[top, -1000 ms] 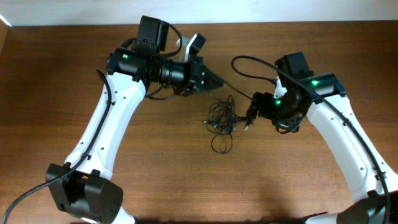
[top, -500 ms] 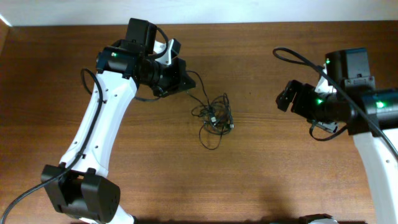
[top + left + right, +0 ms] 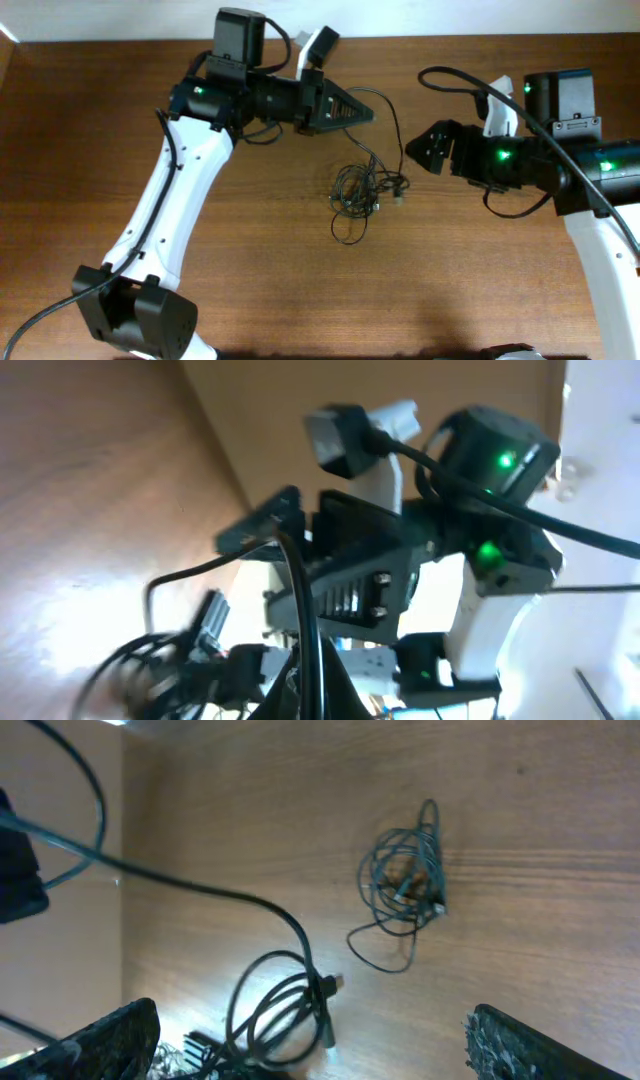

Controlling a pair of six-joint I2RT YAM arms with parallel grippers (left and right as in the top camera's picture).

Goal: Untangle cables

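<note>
With the left gripper clamped on one cable strand, pull slowly from the tangle beneath it while the wide-open, empty right gripper hovers clear of it.

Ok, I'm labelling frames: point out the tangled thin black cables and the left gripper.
tangled thin black cables [image 3: 356, 189]: overhead view, middle of the knot.
left gripper [image 3: 366, 112]: overhead view, between fingertips.
</note>
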